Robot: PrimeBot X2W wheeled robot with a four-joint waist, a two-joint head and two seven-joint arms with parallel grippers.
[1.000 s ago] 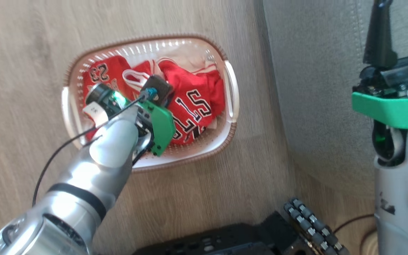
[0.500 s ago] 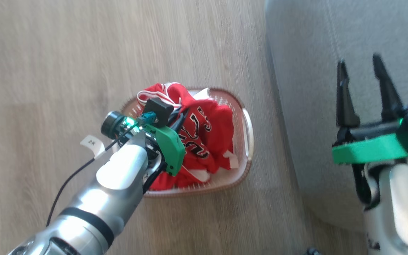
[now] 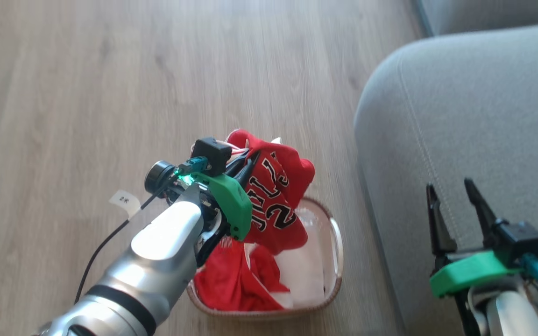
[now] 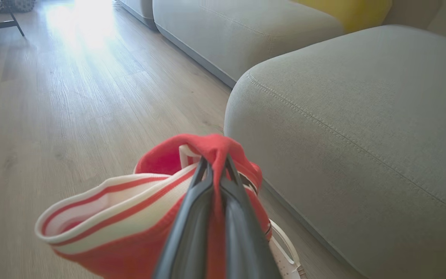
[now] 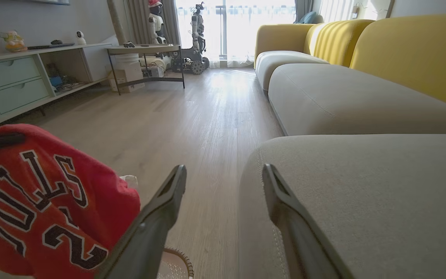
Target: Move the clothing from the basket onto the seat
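Between the closed fingers of the left gripper [image 4: 216, 164]: a bunched fold of the red Bulls jersey [image 3: 276, 200], clamped near its white-striped trim. Hangs limp below the fingertips, over the basket [image 3: 337, 242]. Looks light, soft and floppy; likely drapes and drags, so best taken by a thick gathered fold. Beneath it, more red clothing [image 3: 231, 284] in the basket. Right of the fingers, near, the grey seat [image 3: 460, 116]. Over its edge, the right gripper [image 3: 449, 186], spread wide, holding nothing.
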